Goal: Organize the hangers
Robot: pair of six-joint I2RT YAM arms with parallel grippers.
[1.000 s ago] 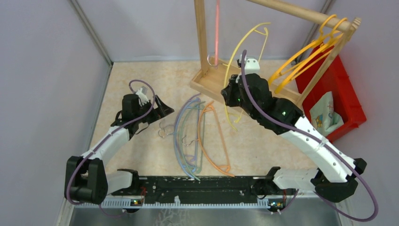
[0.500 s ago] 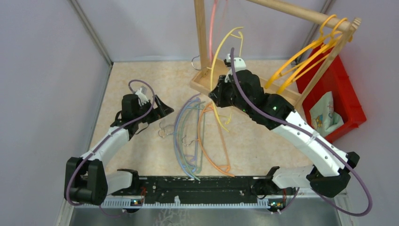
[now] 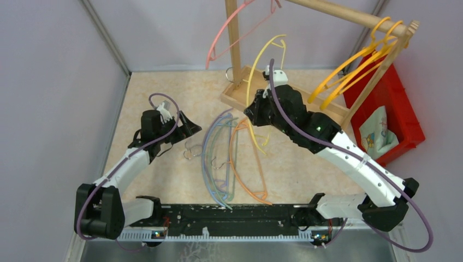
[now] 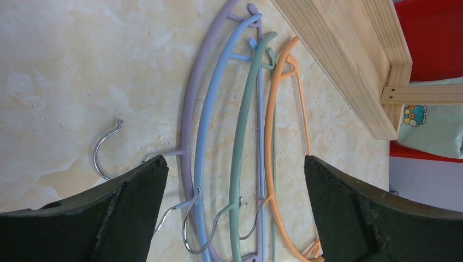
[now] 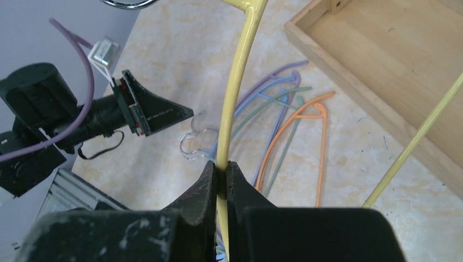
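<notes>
right hand clenched on yellow hanger, held in air; left hand released above blue hanger.

Bright even light, soft shadows, sharp

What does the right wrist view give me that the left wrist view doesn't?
Only the right wrist: the yellow hanger clamped between the right fingers. Only the left wrist: the red bin with a printed cloth. Both: the purple hanger, blue hanger, green hanger and orange hanger lying side by side on the table, the wooden rack base, and the left fingers, open and empty.
</notes>
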